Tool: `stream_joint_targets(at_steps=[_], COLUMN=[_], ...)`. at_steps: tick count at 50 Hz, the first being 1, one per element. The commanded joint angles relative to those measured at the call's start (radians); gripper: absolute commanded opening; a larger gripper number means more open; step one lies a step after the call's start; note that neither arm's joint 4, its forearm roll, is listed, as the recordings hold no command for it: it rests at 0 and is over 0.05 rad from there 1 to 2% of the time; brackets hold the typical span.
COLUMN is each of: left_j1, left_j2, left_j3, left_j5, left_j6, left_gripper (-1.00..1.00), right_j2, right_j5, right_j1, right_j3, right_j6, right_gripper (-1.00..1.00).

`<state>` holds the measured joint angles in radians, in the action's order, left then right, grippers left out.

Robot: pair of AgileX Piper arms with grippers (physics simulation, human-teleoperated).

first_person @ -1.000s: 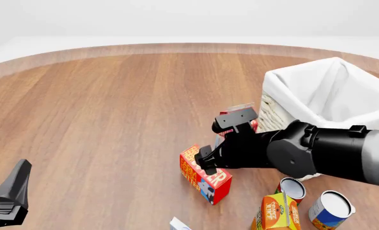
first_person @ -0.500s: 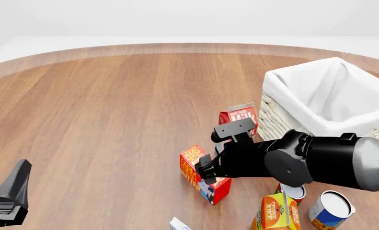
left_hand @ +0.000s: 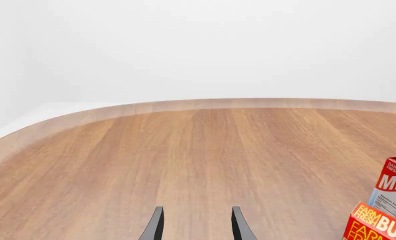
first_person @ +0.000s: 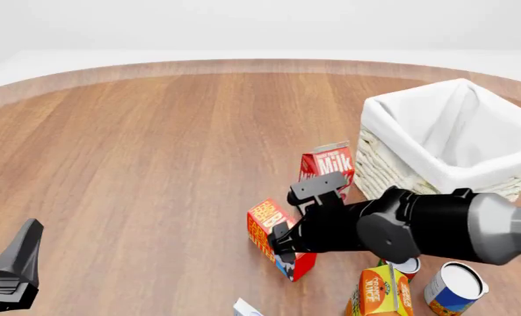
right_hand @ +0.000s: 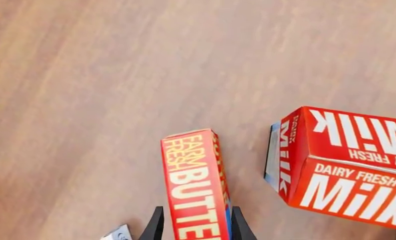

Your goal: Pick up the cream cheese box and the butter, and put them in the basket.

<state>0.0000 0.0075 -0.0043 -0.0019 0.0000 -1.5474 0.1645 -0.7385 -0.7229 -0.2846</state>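
Note:
The butter [first_person: 264, 222] lies on the table left of the basket [first_person: 392, 122], its red top reading "BUTTER" in the right wrist view [right_hand: 193, 187]. My right gripper [first_person: 284, 240] is low over the butter, open, one finger [right_hand: 155, 227] on each side of the carton [right_hand: 195, 230]. Only a pale corner of the cream cheese box [first_person: 245, 308] shows at the front edge, beside the butter [right_hand: 119, 233]. My left gripper [first_person: 14, 270] stands open and empty at the near left [left_hand: 196, 225].
A red-white Milk carton [first_person: 330, 163] stands between the butter and the basket. An orange juice carton [first_person: 379, 293] and two cans [first_person: 454, 286] [first_person: 407, 262] sit near the front right, under my right arm.
My right gripper has dropped lower and closer onto the butter, uncovering the Milk carton behind it. The left arm has not moved.

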Motion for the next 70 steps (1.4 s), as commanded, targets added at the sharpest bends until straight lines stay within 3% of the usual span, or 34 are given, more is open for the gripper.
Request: stream_joint_targets(at_steps=[1, 8, 28, 68, 69, 70], left_j1=[0.000, 0.000, 0.000, 0.000, 0.000, 0.000], left_j2=[0.000, 0.000, 0.000, 0.000, 0.000, 0.000], left_j3=[0.000, 0.000, 0.000, 0.000, 0.000, 0.000], left_j5=[0.000, 0.000, 0.000, 0.000, 0.000, 0.000], left_j6=[0.000, 0.000, 0.000, 0.000, 0.000, 0.000], left_gripper=[1.00, 1.00, 1.00, 1.00, 1.00, 1.00], right_j2=[-0.015, -0.011, -0.048, -0.068, -0.065, -0.062], right_j5=[-0.005, 0.011, -0.025, -0.054, -0.051, -0.048], right_j1=[0.007, 0.020, -0.011, -0.003, 0.000, -0.003], right_j3=[0.002, -0.006, 0.007, 0.019, 0.017, 0.015], right_j6=[0.008, 0.026, 0.002, 0.006, 0.007, 0.005], right_gripper=[1.00, 1.00, 1.00, 1.00, -1.00, -1.00])
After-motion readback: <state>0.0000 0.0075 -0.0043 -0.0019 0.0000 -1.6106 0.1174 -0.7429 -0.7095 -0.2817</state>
